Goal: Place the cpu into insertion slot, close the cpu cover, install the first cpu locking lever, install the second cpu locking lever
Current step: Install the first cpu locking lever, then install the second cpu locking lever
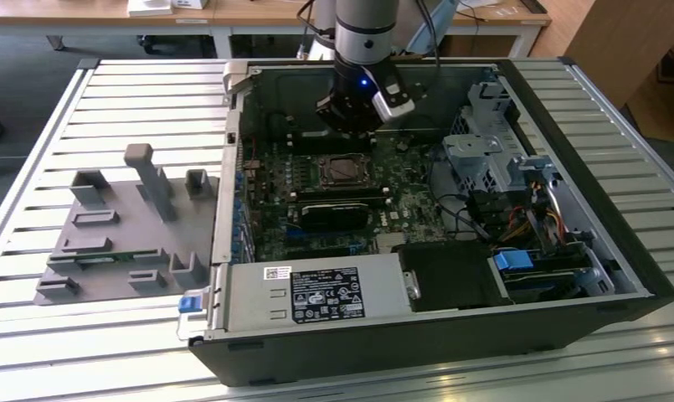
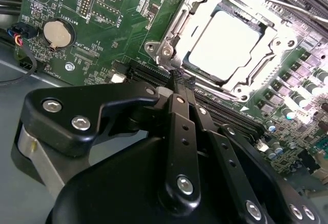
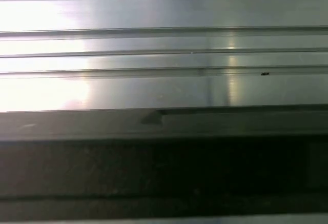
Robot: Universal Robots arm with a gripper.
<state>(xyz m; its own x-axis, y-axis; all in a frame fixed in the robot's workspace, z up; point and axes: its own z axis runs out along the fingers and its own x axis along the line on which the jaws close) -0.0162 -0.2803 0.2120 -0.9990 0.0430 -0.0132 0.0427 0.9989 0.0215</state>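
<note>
The cpu [image 2: 228, 44], a pale square chip, lies in the insertion slot [image 1: 342, 170] on the green motherboard. The silvery cpu cover [image 2: 177, 26] lies flat around it, and the chip shows through its window. My gripper [image 2: 179, 78] hangs just above the board beside one edge of the socket. Its black fingers [image 2: 180, 126] are shut tip to tip with nothing between them. In the exterior view the gripper [image 1: 353, 126] stands over the board just behind the socket. A thin metal rod [image 2: 287, 6] runs along the socket's far side.
The open computer case [image 1: 604, 209] lies on a slatted metal table [image 3: 164, 44]. A grey fixture block [image 1: 125, 226] with posts sits at the exterior view's left. A power supply [image 1: 314, 293], a drive cage [image 1: 487, 159] and cables crowd the case. A coin battery [image 2: 56, 33] sits on the board.
</note>
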